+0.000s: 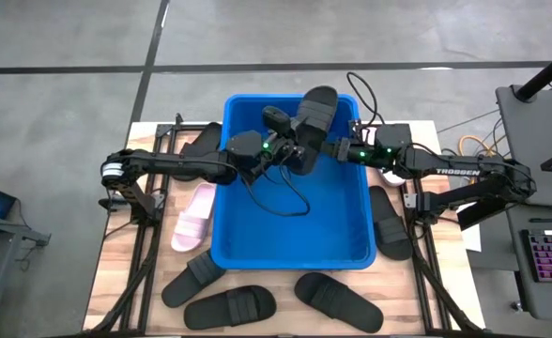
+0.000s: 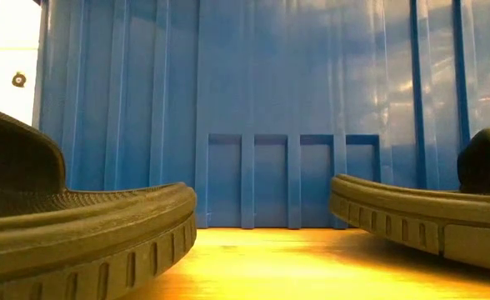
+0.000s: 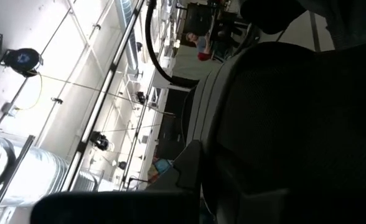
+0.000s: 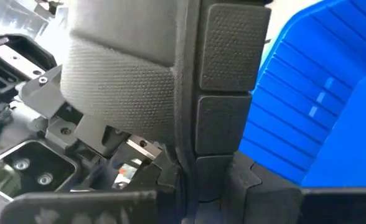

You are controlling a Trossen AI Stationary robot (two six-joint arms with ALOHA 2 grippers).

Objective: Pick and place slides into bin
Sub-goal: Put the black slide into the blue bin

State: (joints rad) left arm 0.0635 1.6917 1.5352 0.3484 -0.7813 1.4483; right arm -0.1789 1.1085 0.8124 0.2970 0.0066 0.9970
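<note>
A black slide (image 1: 312,120) hangs tilted above the far half of the blue bin (image 1: 222,188), with both arms meeting at it. My right gripper (image 1: 326,145) comes from the table's right and is opening around it. My left gripper (image 1: 283,152) comes from the table's left and stands shut at the slide's left side. In the left wrist view the slide (image 3: 282,124) fills the right half of the picture close up. In the right wrist view its ribbed strap (image 4: 121,87) and sole (image 4: 233,56) show edge-on, with the left arm's gripper behind the strap. My left gripper has closed on the slide's left side and holds it. My right gripper still has the sole's edge (image 4: 189,155) between its two fingers, coming level from the table's right. The slide is lifted clear over the bin, standing on edge and tilted.
On the table lie a pink slide (image 1: 193,218) left of the bin and black slides at the far left (image 1: 201,141), along the near edge (image 1: 229,305) (image 1: 337,300) and at the right (image 1: 389,221). A black cable (image 1: 290,197) droops into the bin.
</note>
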